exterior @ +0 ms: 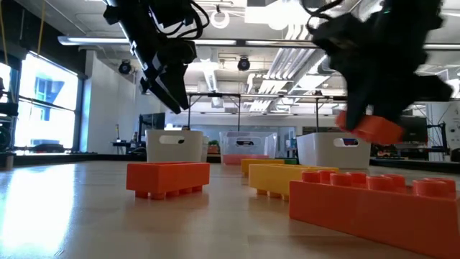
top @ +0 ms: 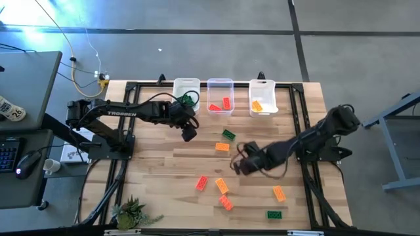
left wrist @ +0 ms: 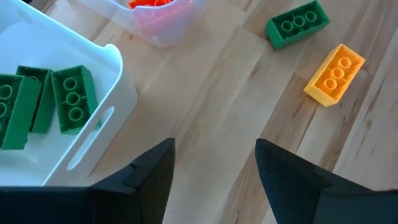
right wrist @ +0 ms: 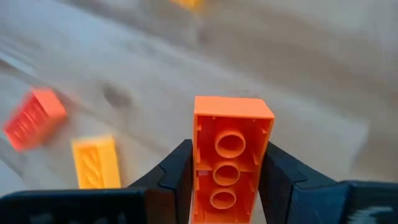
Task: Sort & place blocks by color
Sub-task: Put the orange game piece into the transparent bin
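Note:
My right gripper [top: 237,164] hangs over the middle of the table, shut on a red block [right wrist: 231,155] that also shows in the low view [exterior: 370,128]. My left gripper [left wrist: 214,177] is open and holds nothing. It hovers just in front of the left white bin [top: 186,92], which holds green blocks [left wrist: 43,106]. A green block [left wrist: 297,23] and an orange block [left wrist: 334,72] lie flat on the wood beyond it. More red, orange and green blocks [top: 222,186] lie loose near the near edge. My right gripper pinches the red block by its two long side walls [right wrist: 200,163], one finger on each side. The block's hollow underside faces the wrist camera, and its long axis runs along the fingers. It is lifted clear of the table.
Three bins stand in a row at the far edge: the left white one, a clear middle bin [top: 220,97] with red blocks, and a right white bin [top: 262,98] with an orange block. A small plant [top: 131,211] sits at the near left corner. A green block and an orange block lie between the arms.

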